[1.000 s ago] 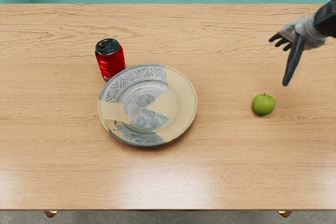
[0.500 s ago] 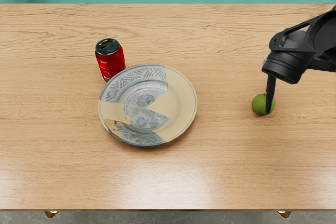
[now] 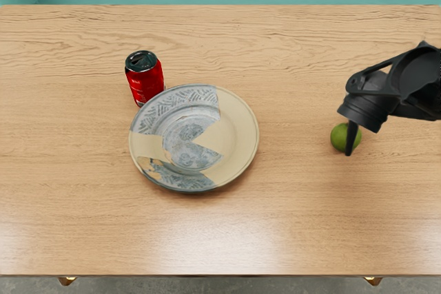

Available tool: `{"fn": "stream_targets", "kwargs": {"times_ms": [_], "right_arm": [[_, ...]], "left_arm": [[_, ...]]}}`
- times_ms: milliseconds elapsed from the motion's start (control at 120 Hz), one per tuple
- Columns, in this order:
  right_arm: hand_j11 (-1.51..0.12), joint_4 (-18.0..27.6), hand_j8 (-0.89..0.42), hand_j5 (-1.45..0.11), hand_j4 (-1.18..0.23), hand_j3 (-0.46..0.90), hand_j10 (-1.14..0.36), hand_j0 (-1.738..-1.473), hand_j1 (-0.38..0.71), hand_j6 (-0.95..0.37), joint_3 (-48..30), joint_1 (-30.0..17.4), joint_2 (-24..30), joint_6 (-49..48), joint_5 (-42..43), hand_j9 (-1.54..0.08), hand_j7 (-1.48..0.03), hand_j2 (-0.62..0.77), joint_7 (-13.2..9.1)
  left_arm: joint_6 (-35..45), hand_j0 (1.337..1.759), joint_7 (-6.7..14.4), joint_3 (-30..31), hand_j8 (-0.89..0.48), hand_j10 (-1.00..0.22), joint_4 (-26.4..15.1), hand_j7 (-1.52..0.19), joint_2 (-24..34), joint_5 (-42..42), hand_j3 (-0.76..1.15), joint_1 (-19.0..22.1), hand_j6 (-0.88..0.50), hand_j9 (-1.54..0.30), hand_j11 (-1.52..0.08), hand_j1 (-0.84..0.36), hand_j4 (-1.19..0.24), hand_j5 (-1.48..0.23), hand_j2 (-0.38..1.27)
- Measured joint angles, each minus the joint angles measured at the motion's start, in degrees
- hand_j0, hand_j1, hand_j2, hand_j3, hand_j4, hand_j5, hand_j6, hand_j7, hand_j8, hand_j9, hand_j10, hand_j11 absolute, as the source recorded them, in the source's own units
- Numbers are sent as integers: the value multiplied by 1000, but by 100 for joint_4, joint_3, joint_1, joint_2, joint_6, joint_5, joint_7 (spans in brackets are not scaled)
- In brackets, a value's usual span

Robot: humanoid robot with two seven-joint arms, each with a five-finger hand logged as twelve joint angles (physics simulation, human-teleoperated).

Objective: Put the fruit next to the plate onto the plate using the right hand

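Note:
A green apple (image 3: 339, 136) lies on the wooden table to the right of the plate (image 3: 242, 116), a round ceramic dish with grey patterned and beige areas and nothing on it. My right hand (image 3: 353, 137) comes in from the right edge and hovers directly over the apple, its dark wrist and palm just above the apple's top edge. One dark finger (image 3: 351, 144) points straight down in front of the apple. The hand is open, and the other fingers are hidden behind the wrist. The apple rests on the table. The left arm is out of view.
A red soda can (image 3: 145, 77) stands upright just off the plate's upper-left rim. The table's front edge runs along the bottom of the view, with a teal wall behind the far edge.
My right hand has dropped from above and right of the apple down onto it, turning so the wrist faces the camera. In the last half second it sank slightly lower. The apple has not moved.

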State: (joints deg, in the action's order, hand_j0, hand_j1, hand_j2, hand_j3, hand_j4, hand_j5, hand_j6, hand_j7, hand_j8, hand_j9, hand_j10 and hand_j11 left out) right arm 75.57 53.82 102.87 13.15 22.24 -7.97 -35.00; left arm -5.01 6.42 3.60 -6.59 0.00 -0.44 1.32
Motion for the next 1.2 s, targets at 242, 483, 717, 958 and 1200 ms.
{"fn": "stream_targets", "kwargs": {"times_ms": [242, 483, 717, 958, 1200], "right_arm": [[-191, -93, -148, -191, -148, 0, -147, -1658, -173, -148, -4, -301, -89, 292, 154, -191, -191, -29, 0], [-202, -112, -156, -202, -156, 0, -156, -1658, -163, -157, -75, -440, -189, 503, 297, -202, -202, -30, 0], [-204, -35, -158, -204, -157, 0, -157, -1658, -162, -158, -120, -447, -318, 607, 298, -204, -204, -31, 0], [-284, -81, -219, -284, -219, 0, -219, -1658, -87, -220, -120, -468, -330, 662, 296, -284, -284, -43, 0], [-840, -340, -295, -809, -653, -1, -442, -1650, 220, -390, -816, -847, 47, 643, 312, -836, -825, 12, -12]], "left_arm": [[0, 1658, 0, 0, -12, -12, 0, -15, 0, 0, 0, 0, -12, -15, -15, 335, -12, -15, 2], [0, 1658, 0, 0, -12, -12, 0, -15, 0, -1, 0, 0, -12, -15, -15, 336, -12, -15, 2], [0, 1658, 0, 0, -12, -12, 0, -15, 0, -1, 0, 0, -12, -15, -15, 335, -12, -15, 2], [0, 1658, 0, 0, -12, -12, 0, -15, 0, 0, 0, 0, -12, -15, -15, 335, -12, -15, 2], [0, 1658, 0, 1, -12, -12, 1, -15, 0, -1, 0, 0, -12, -15, -15, 335, -12, -15, 2]]}}
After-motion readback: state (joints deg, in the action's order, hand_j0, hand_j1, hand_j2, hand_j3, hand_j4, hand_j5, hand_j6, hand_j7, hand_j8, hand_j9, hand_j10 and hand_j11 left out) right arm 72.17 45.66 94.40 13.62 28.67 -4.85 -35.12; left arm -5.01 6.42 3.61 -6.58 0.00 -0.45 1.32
